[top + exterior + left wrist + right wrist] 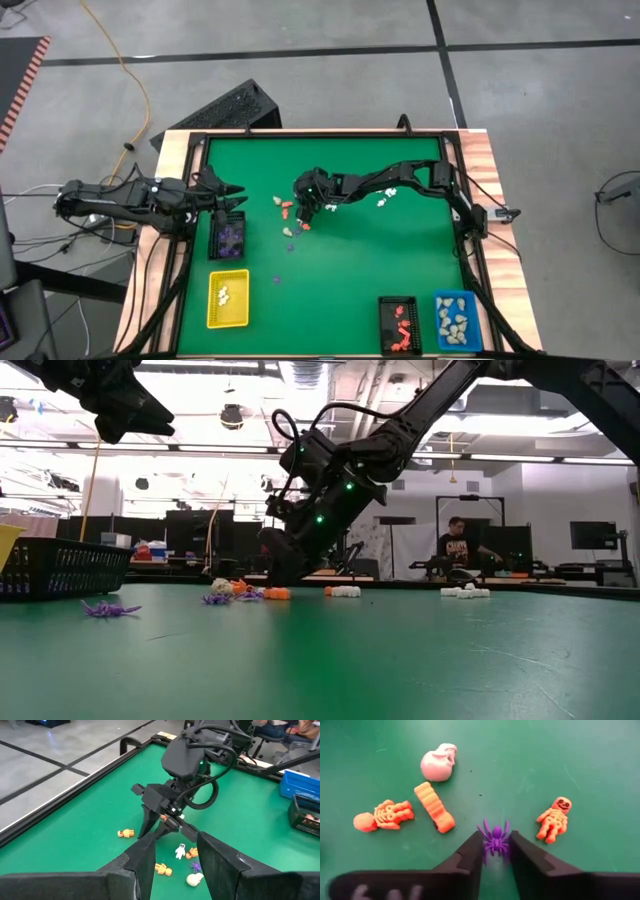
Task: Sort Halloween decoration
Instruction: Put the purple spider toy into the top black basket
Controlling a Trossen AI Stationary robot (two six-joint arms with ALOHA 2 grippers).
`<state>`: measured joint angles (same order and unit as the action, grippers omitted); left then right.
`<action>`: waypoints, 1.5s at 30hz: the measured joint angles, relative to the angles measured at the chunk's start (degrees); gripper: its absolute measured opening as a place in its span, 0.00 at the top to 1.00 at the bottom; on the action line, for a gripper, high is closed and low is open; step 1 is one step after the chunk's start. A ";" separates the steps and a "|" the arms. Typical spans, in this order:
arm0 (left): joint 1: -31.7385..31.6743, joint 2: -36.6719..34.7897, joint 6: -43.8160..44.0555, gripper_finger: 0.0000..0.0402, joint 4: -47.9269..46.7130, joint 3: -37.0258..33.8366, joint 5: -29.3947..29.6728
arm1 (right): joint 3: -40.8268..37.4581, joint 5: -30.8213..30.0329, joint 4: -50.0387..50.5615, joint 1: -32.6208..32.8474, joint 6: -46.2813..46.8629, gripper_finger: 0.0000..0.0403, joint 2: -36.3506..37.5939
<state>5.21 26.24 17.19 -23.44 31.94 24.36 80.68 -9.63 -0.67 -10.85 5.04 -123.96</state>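
My right gripper (495, 851) is down on the green mat at a cluster of tiny Halloween figurines, closing on a purple spider (494, 839). Around it lie a white skull (439, 762), an orange ribbed piece (434, 812) and two orange skeletons (382, 815) (553, 819). In the high view this gripper (300, 222) is at the table's middle. My left gripper (238, 192) hovers open and empty by the left edge, above a black tray (228, 237) holding purple pieces. My right gripper has the purple spider's body and hind legs (495, 847) between its two fingertips (472, 851). The fingers come slanting down from the table's right side. The spider lies flat on the mat, its front legs spread out beyond the tips.
A yellow tray (228, 298) with white pieces stands near left. A black tray (400, 325) with orange-red pieces and a blue tray (456, 320) with cream ones stand near right. Loose white figurines (384, 200) lie under the right arm, and a purple spider (110, 608) lies apart.
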 joint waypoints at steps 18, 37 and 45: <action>0.00 -0.01 0.09 0.67 0.07 0.00 0.26 | -0.31 -1.24 -2.39 0.63 -0.01 0.99 1.12; 0.00 0.00 0.66 0.67 1.18 0.00 0.68 | -0.14 3.85 -19.85 7.65 -1.65 1.00 3.58; 0.00 0.00 0.66 0.67 2.40 0.00 1.86 | 9.63 5.31 -18.92 10.97 -6.78 1.00 -0.01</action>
<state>5.21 26.24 17.85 -21.04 31.94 26.22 90.32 -4.32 -19.59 0.12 -1.74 -123.97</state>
